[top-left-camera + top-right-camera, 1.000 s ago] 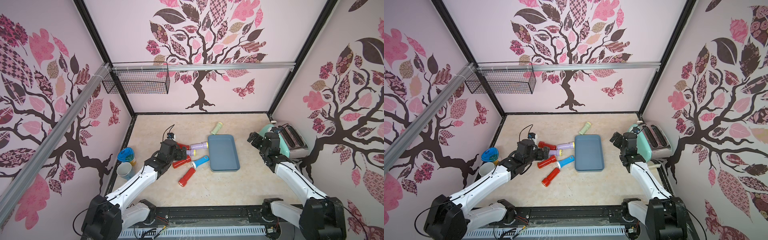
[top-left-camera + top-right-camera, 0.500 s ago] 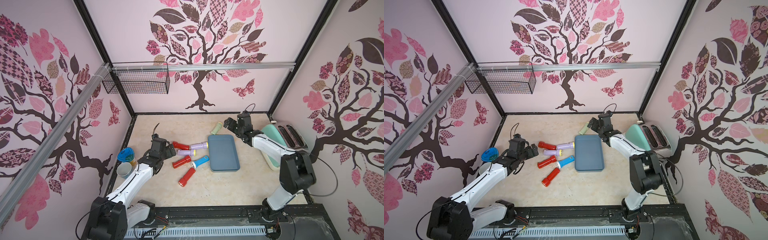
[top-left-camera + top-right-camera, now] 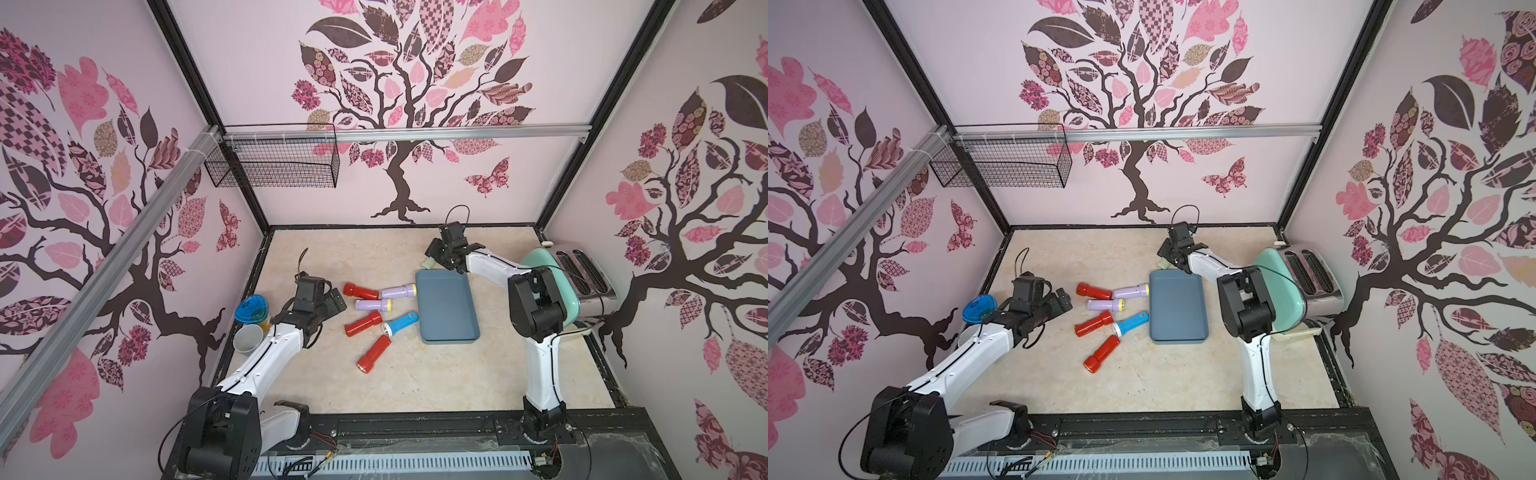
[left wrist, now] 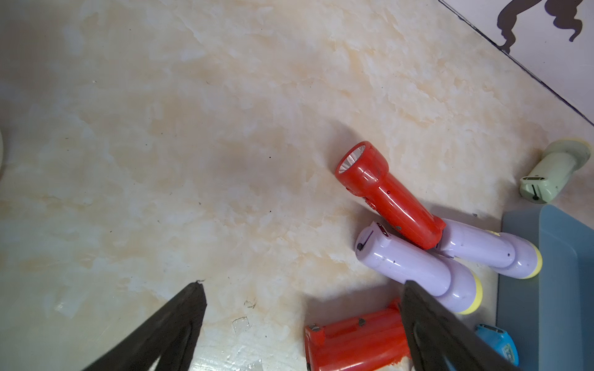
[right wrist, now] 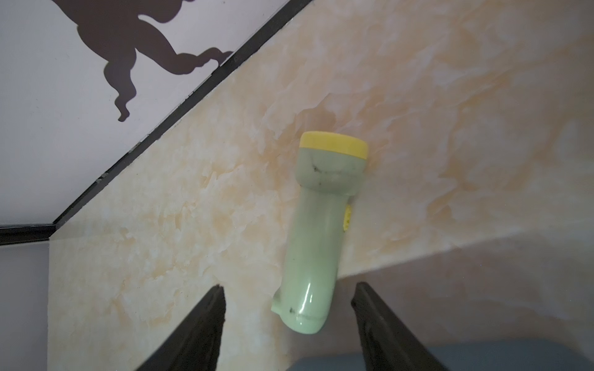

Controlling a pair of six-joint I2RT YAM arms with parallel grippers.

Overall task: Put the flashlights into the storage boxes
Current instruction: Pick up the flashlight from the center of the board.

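Overhead, the part-open right tool (image 3: 435, 258) half hides the green flashlight (image 3: 427, 263) by the tray (image 3: 446, 307). Left tool (image 4: 302, 283) released above open surface (image 4: 160, 144).

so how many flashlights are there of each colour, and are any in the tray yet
red flashlights: 3
lilac flashlights: 2
blue flashlight: 1
pale green flashlight: 1
total: 7 flashlights, 0 of them in the blue tray
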